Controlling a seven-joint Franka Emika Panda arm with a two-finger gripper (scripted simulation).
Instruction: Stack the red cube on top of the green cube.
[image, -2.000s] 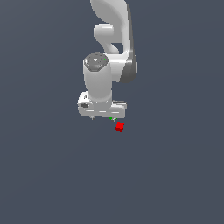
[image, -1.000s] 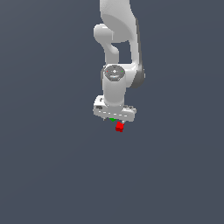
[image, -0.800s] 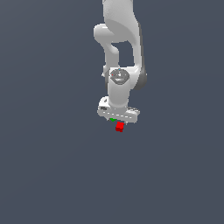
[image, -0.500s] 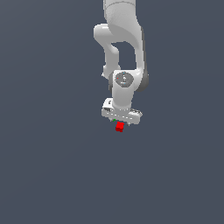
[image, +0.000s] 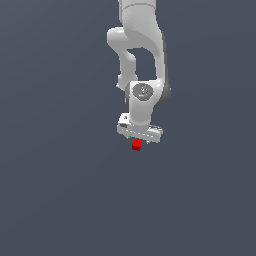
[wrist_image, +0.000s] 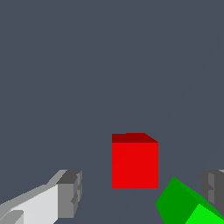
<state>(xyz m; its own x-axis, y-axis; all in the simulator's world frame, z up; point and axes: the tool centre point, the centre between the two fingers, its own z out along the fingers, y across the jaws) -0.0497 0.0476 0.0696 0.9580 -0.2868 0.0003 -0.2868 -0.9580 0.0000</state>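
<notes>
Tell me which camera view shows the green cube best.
The wrist view: the green cube appears large there, beside the red cube, though the picture's edge cuts it off. In the exterior view only a tiny green sliver peeks out under the gripper.

no readable text, labels, or numbers
</notes>
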